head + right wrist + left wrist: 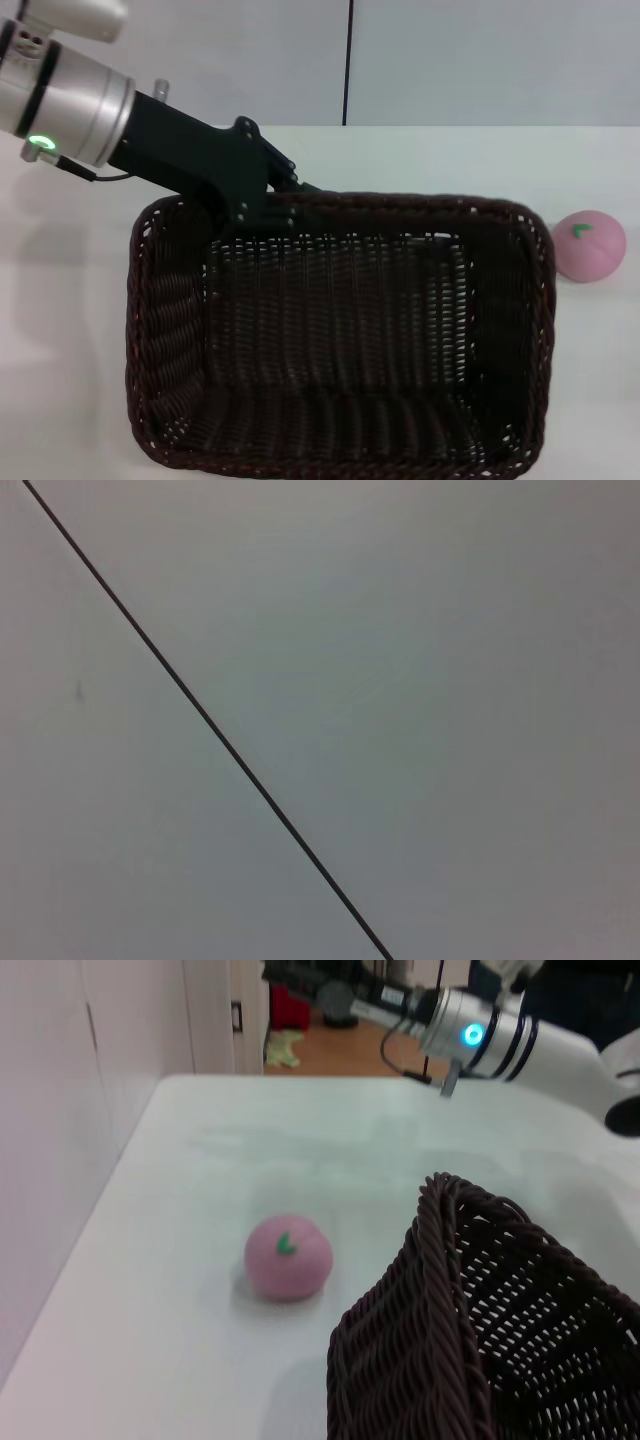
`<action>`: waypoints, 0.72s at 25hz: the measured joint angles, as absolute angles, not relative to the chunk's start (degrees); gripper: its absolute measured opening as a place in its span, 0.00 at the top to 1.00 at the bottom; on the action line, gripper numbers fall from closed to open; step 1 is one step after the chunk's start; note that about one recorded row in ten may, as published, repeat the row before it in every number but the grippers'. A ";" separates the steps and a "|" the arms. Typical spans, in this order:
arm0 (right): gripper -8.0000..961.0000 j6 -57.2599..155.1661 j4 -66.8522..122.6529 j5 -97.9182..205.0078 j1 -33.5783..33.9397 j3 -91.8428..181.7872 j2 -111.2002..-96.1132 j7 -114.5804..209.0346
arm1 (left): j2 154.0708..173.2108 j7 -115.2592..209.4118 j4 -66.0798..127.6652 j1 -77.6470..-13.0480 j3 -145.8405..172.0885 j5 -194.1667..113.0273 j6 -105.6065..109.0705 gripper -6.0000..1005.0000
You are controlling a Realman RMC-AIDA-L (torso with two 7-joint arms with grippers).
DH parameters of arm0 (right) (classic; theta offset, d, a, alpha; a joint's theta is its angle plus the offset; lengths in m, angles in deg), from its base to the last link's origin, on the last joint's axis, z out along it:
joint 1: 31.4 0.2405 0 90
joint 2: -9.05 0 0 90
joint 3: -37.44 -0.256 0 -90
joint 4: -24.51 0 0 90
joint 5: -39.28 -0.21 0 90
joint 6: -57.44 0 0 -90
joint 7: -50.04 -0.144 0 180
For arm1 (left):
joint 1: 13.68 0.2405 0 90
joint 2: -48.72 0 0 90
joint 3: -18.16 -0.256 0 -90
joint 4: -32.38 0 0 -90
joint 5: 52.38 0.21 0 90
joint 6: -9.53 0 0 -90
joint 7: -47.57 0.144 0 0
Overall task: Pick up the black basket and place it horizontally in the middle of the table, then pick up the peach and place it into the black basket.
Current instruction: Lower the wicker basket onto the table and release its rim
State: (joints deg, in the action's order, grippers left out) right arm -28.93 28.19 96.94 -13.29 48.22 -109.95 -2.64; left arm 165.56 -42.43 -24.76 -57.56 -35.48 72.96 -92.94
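Observation:
The black basket fills the middle of the head view, long side across, open side up. My left gripper reaches in from the upper left and is shut on the basket's far rim near its left corner. The basket's rim also shows close up in the left wrist view. The pink peach with its green leaf mark lies on the white table just right of the basket's far right corner, apart from it; it also shows in the left wrist view. My right arm shows far off, raised beyond the table.
A wall with a thin dark vertical line stands behind the table's far edge. The right wrist view shows only a plain wall with a dark line. Bare tabletop lies left of the basket and behind it.

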 joint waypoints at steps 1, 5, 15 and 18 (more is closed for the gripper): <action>0.48 -28.92 28.20 96.94 -13.31 48.22 -109.95 -2.64 | 165.74 -42.43 -24.28 -57.94 -35.50 73.94 -92.51 0.80; 0.48 -28.89 28.18 96.94 -13.38 48.19 -109.91 -2.61 | 166.41 -42.36 -22.22 -59.11 -35.52 76.52 -91.44 0.80; 0.48 -28.86 28.10 96.94 -13.38 48.27 -109.86 -2.44 | 166.49 -42.33 -21.58 -59.47 -35.36 76.79 -91.16 0.80; 0.48 -28.87 28.10 96.94 -13.39 48.34 -109.90 -2.34 | 166.53 -42.36 -21.52 -59.47 -35.43 76.64 -91.22 0.80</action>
